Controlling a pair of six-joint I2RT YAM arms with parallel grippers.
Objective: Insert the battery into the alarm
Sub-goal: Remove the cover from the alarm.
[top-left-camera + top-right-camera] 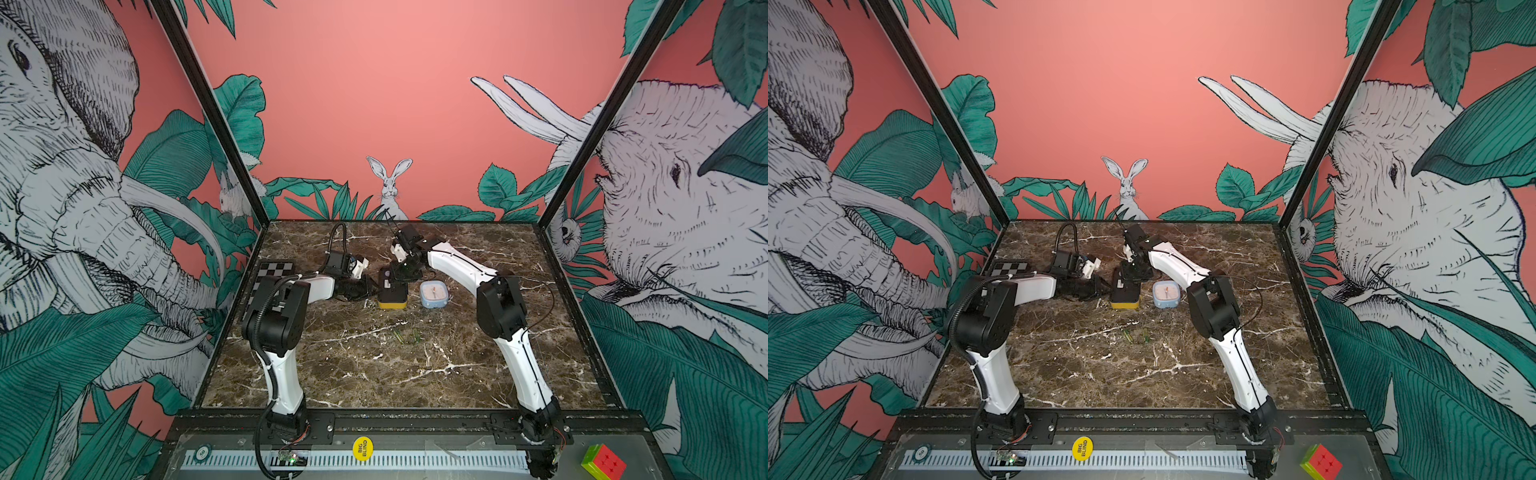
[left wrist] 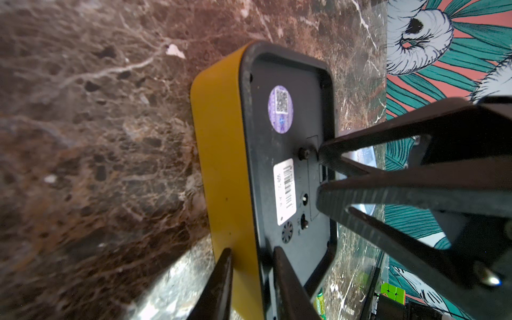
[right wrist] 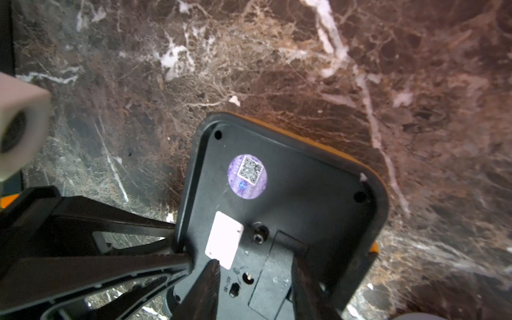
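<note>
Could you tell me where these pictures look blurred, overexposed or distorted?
Left wrist view: the yellow alarm is sharp, the marble table soft. Right wrist view: the alarm's white label is washed out. Both top views: black frame posts splay outward.

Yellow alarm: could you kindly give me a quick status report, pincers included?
Left pincer clamped on alarm rim. Right pincer open, tips at battery cover. Alarm face down; green batteries loose on table. Blue clock alongside, not blocking.

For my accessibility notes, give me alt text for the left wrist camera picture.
A yellow alarm lies face down on a marble table, black back up. The left gripper clamps its side wall; the right gripper rests open fingertips at the battery cover.
</note>
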